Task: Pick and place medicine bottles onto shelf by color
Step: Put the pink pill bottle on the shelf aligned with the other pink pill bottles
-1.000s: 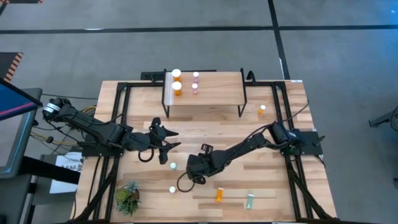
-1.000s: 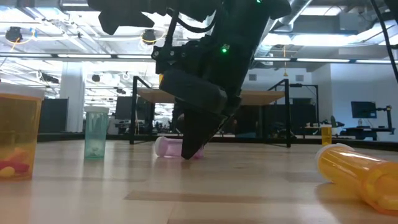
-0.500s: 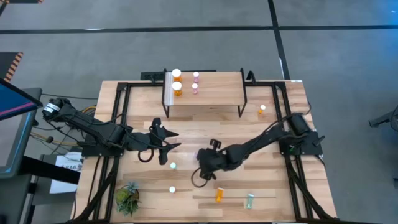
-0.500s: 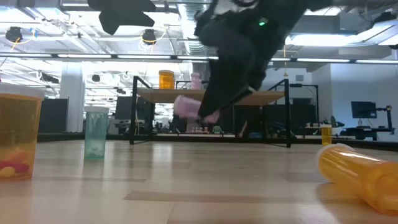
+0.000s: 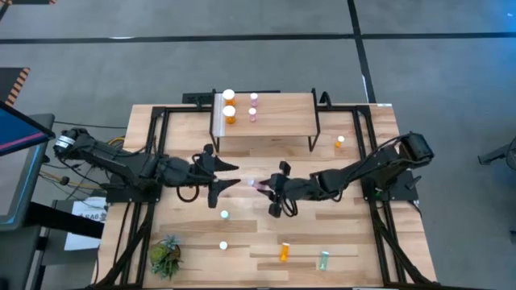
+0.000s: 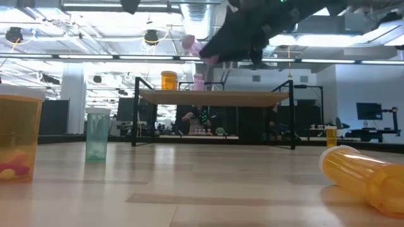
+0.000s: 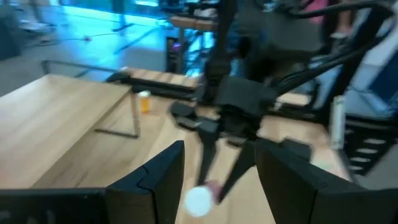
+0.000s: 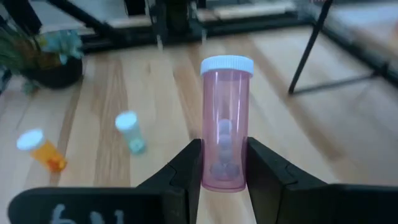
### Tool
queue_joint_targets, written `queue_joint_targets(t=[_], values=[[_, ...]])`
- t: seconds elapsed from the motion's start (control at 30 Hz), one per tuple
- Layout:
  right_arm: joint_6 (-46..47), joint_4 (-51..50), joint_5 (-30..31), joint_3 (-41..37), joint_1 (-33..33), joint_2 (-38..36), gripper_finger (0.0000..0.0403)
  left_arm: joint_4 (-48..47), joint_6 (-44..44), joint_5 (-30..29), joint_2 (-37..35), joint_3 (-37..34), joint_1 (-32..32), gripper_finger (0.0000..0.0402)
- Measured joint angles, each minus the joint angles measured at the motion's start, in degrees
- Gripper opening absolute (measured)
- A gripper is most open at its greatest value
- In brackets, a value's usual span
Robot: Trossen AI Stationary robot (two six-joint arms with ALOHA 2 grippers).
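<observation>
My right gripper (image 5: 268, 188) is shut on a pink bottle with a white cap (image 8: 226, 146), held high over the middle of the table; in the low view the bottle (image 6: 193, 45) is above shelf-top height. My left gripper (image 5: 229, 175) is open and empty, just to the left of it, its fingers pointing at the bottle. The shelf (image 5: 282, 129) stands at the far edge, with two orange bottles (image 5: 230, 113) and two pink bottles (image 5: 253, 113) upright at its left end. My right gripper pinches the pink bottle's body near its base (image 8: 225, 177) between its two fingers. The fingers lie along the bottle and point toward the table's left. The white cap (image 8: 227, 64) points away from the gripper. The bottle is lifted clear and tilted, cap end up.
On the table are a pale green bottle and an orange one standing (image 5: 224, 215) (image 5: 223, 245), an orange one (image 5: 285, 253) and a green one (image 5: 323, 259) lying near the front edge, and a small orange one (image 5: 339, 142) by the shelf's right leg. A potted plant (image 5: 165, 256) stands front left.
My right gripper has lifted the pink bottle off the table, going up and toward the far edge, to above shelf height. My left gripper has shifted a little toward the table's right and far edge.
</observation>
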Motion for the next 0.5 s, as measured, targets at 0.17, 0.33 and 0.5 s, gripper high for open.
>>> queue_joint_targets(t=[0.17, 0.33, 0.5], values=[[-2.91, 2.73, -0.04, 0.02, -0.93, -0.35, 0.012, -10.2, 0.03, 7.42, 0.0, 6.66, 4.99, 0.0183], [-4.61, 4.26, -0.02, 0.02, -1.73, -0.5, 0.012, -17.04, 0.62, 12.23, 0.16, 11.25, 8.31, 0.0183], [-6.8, 7.84, -0.09, 0.02, -2.03, -0.5, 0.012, -24.35, 1.56, 20.9, 5.41, 16.22, 10.41, 0.0183]])
